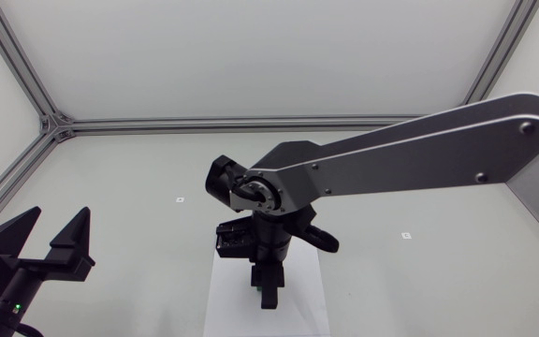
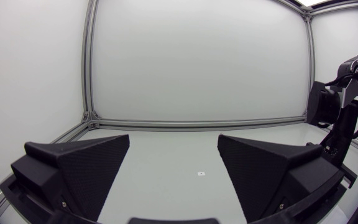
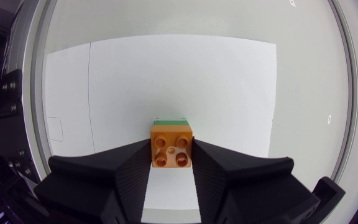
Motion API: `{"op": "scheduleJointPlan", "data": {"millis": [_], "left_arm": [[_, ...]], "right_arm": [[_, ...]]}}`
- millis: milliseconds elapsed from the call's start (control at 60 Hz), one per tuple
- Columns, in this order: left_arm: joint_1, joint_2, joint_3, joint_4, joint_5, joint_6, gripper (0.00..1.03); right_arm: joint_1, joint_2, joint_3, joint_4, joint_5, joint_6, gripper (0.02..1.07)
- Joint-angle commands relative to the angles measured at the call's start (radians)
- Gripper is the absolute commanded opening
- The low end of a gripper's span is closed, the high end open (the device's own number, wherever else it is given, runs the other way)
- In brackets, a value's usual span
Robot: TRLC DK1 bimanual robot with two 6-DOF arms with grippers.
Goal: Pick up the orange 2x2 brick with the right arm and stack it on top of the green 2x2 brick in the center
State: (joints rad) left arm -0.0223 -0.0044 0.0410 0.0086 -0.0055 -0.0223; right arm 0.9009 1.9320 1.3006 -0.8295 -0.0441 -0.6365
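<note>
Your work surface was a flat, matt white table (image 1: 110, 187) with a few tiny square marks on it, one (image 1: 180, 199) left of the middle and one (image 1: 405, 234) to the right. A rectangular white paper sheet (image 1: 225, 301) lay flat in the centre of the table, near its front edge.

Your silver-grey right arm (image 1: 419, 154) came in from the right side and reached across to the middle. Its black wrist was turned down, so the matte black right gripper (image 1: 268, 296) pointed at the sheet.

In the right wrist view you could see the orange 2x2 plastic brick (image 3: 171, 146) studs up between the two wedge fingers. One finger pressed on each of its side faces, so the gripper was clamped on it. The brick was over the sheet.

Just past the orange brick's far edge, a thin strip of the green 2x2 plastic brick (image 3: 170, 121) showed right against it. You could not tell from these views whether the orange brick sat fully on the green one.

Your matte black left gripper (image 1: 56, 223) was at the table's front left, well apart from the sheet. Its fingers were spread wide with nothing between them.
</note>
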Motion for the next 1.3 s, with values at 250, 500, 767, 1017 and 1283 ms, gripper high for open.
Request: {"op": "scheduleJointPlan", "data": {"millis": [250,500,767,1017,1283], "left_arm": [[0.002,-0.008,-0.041,-0.015,0.004,0.013,0.99],[0.002,-0.008,-0.041,-0.015,0.004,0.013,0.99],[0.002,-0.008,-0.041,-0.015,0.004,0.013,0.99],[0.002,-0.008,-0.041,-0.015,0.004,0.013,0.99],[0.002,-0.008,-0.041,-0.015,0.004,0.013,0.99]], "right_arm": [[-0.005,0.035,-0.015,-0.002,-0.005,-0.022,0.33],[-0.008,0.033,-0.011,0.001,-0.003,-0.022,0.37],[-0.008,0.022,-0.012,0.003,-0.003,-0.022,0.38],[-0.008,0.015,-0.011,0.003,-0.003,-0.022,0.42],[-0.008,-0.001,-0.012,0.000,-0.005,-0.020,0.45]]}}
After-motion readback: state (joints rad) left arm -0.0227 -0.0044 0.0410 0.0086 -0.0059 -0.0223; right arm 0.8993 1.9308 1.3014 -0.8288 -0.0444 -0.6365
